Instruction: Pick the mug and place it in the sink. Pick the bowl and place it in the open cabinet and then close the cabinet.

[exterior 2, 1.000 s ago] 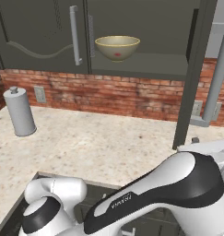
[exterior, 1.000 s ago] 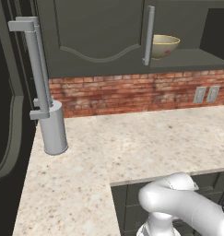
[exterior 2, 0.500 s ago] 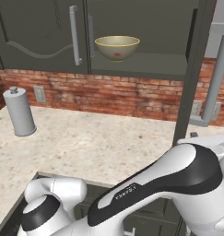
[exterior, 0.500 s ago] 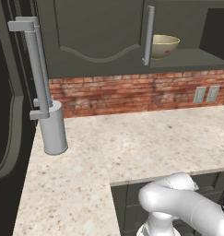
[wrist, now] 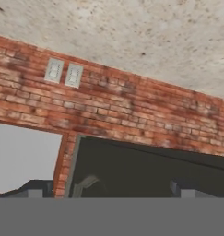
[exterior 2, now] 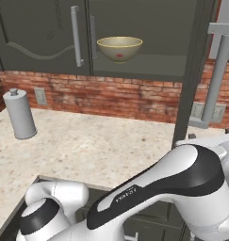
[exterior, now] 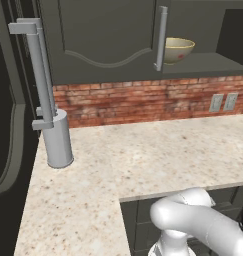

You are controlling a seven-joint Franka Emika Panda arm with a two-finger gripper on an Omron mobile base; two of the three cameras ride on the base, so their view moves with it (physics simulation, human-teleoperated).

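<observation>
While the bowl (exterior 2: 119, 48) sits upright on the open cabinet's (exterior 2: 149, 70) shelf, the speckled counter (exterior: 143, 150) below stands bare but for a grey canister (exterior: 58, 139).
Red brick wall (exterior 2: 111, 96) with outlets (exterior: 222, 102) backs the counter; the canister stands at its left end. The bowl's mouth faces up, near the shelf's front edge, well apart from the jaws, which are spread wide.

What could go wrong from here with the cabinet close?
1. The bowl sits on the cabinet shelf near the front edge; a hard swing of the door could perhaps clip or jostle it.
2. The open door stands edge-on beside the arm's elbow, so a wide arm swing may strike it rather than push it cleanly.
3. The claw is open and its tips barely show in the hand view, so lining up on the door may go blind.
</observation>
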